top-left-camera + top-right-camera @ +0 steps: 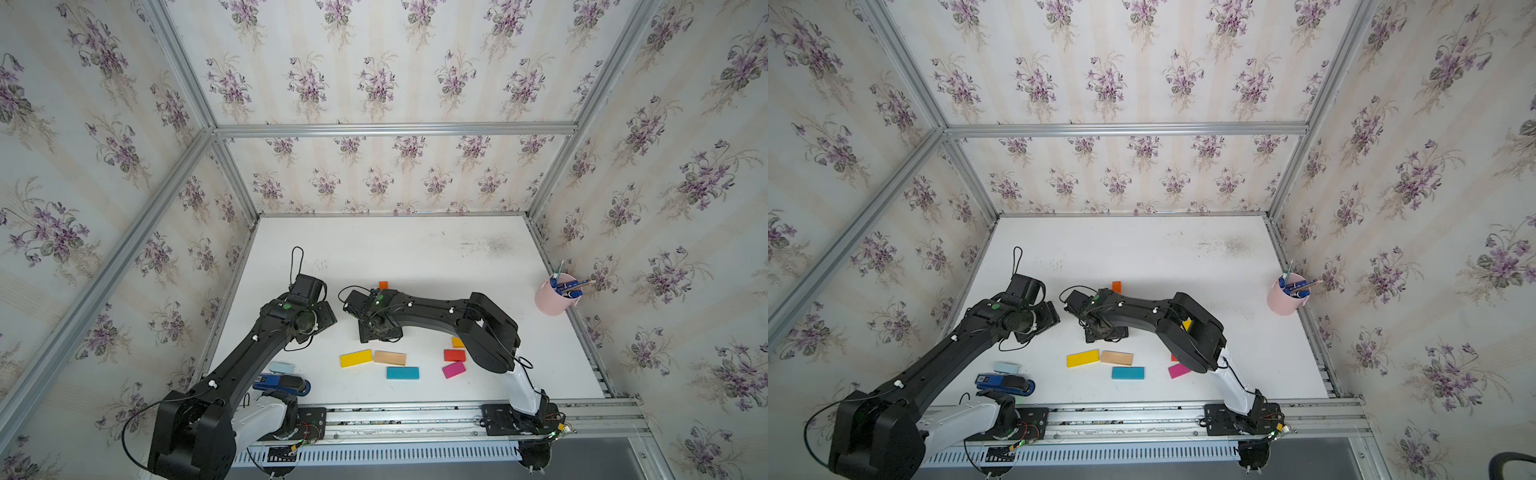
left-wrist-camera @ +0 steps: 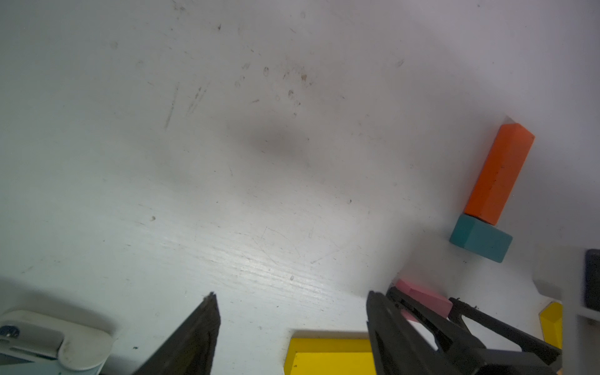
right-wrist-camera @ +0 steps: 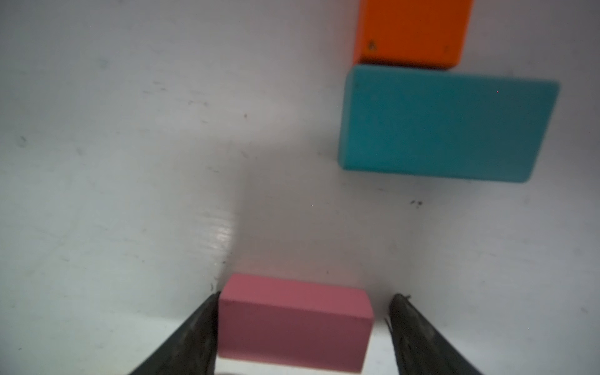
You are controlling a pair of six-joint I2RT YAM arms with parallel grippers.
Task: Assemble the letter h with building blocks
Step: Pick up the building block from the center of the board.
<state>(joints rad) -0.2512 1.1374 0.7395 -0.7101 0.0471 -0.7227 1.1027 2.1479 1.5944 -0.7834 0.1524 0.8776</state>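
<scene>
- Pink short block (image 3: 293,324): lying flat on the worktop (image 3: 113,162) between the jaws of the right gripper (image 3: 306,296). One jaw is touching its side and the other is standing clear, so this gripper is open around the block, not clamping it.
- Orange long block (image 3: 410,32) and teal short block (image 3: 448,123): sitting ahead of the right gripper, end touching side. They appear to be forming the stem and first crossbar piece of the letter h.
- Gap between pink and teal: suggesting the pink piece is not yet seated in the figure.
- Left gripper (image 2: 290,295): hovering open and empty over bare worktop beside the right gripper, likely leaving it room.
- Yellow block (image 1: 355,358), wood block (image 1: 390,357), long teal block (image 1: 402,372), red block (image 1: 454,355), magenta block (image 1: 453,369): lying behind the right gripper as spares.
</scene>
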